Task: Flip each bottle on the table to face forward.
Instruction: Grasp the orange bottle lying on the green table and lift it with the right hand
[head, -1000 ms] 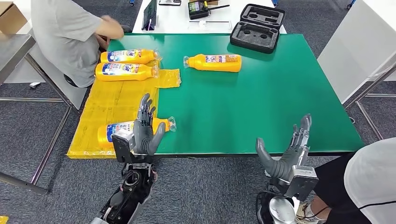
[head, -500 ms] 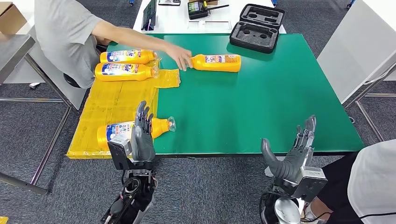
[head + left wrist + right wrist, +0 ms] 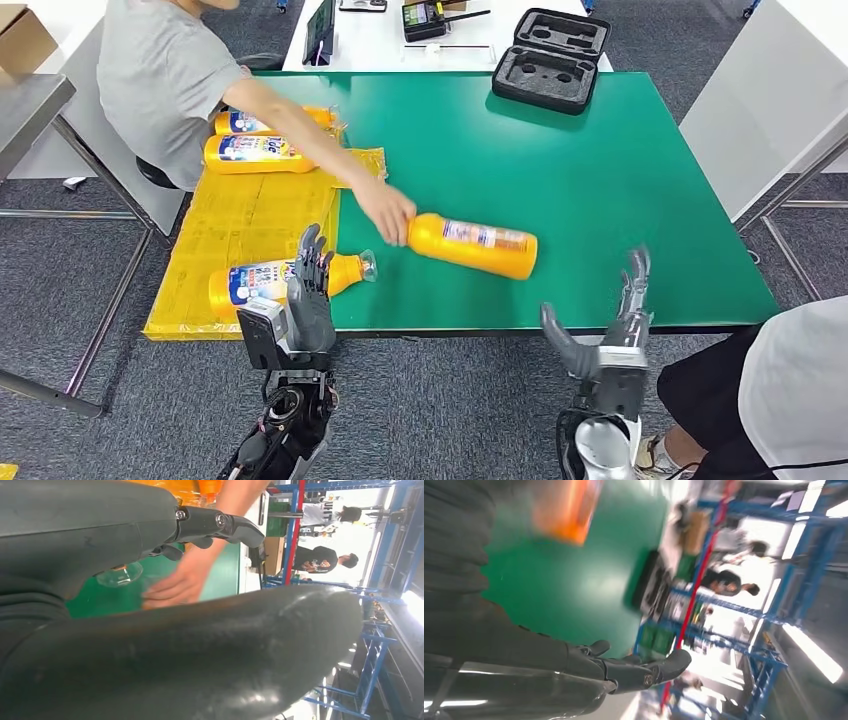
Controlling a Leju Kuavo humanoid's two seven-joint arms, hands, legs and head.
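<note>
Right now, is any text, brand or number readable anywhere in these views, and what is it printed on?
None can be read for certain.
Labels on the two far bottles: large blue lettering, too blurred to quote.
Label on the near left bottle: blurred.
Label on the bottle under the person's hand: too small.
Device on the white table: screen illegible.

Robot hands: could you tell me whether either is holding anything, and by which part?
Neither. The left hand and right hand are open and empty; a person's hand grips the bottle at its neck end.
</note>
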